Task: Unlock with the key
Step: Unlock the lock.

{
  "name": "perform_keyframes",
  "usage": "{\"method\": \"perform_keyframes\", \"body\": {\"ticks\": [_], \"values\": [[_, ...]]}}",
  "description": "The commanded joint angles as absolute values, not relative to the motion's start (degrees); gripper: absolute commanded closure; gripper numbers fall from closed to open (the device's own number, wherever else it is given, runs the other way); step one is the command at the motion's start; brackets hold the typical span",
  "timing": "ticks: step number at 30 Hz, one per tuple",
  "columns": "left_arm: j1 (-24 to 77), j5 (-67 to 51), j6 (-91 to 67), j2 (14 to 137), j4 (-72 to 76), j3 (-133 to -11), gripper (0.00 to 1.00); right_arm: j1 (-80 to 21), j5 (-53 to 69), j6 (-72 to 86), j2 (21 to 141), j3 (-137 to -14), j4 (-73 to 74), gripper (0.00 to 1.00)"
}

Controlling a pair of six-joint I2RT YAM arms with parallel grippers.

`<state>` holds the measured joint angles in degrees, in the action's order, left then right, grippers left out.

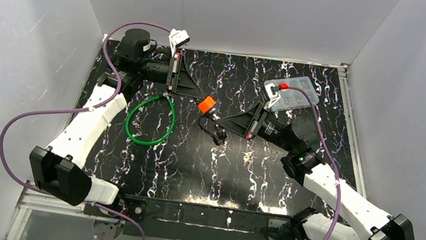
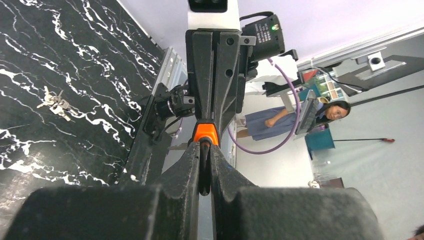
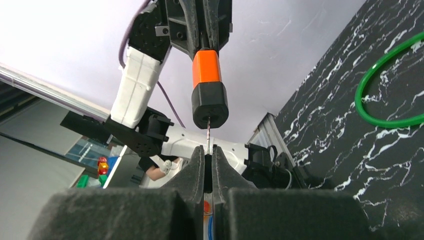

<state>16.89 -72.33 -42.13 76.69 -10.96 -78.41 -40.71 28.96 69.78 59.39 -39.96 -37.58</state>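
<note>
An orange padlock (image 1: 206, 103) with a black keyhole end (image 3: 210, 105) hangs above the table between both arms. My left gripper (image 1: 199, 95) is shut on its orange end (image 2: 206, 134), the jaws pinched on a dark part of it. A thin metal key (image 3: 207, 134) runs from the keyhole down into my right gripper (image 3: 207, 150), which is shut on the key's head. In the top view the right gripper (image 1: 227, 122) faces the left one across the lock. A green cable loop (image 1: 150, 120) lies on the black marble table (image 1: 191, 161).
A clear plastic box (image 1: 291, 93) sits at the back right beside the right arm. A small bunch of spare keys (image 2: 55, 102) lies on the table. White walls close in three sides, and a metal rail (image 1: 184, 211) runs along the near edge.
</note>
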Motion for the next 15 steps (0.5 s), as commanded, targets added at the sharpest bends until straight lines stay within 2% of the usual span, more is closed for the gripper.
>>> {"method": "perform_keyframes", "body": {"ticks": [1, 10, 15], "values": [[22.69, -74.94, -34.1, 72.82, -20.16, -78.87, 1.0, -40.43, 24.2, 67.1, 61.01, -46.14, -38.06, 0.99], [24.59, -68.95, -30.38, 70.54, -22.18, -78.19, 1.0, -40.47, 22.55, 65.01, 59.46, -45.86, -38.09, 0.99], [24.62, -66.21, -40.4, 66.46, -9.55, -71.65, 1.0, -40.52, 19.25, 62.08, 56.66, -44.53, -37.84, 0.99]]}}
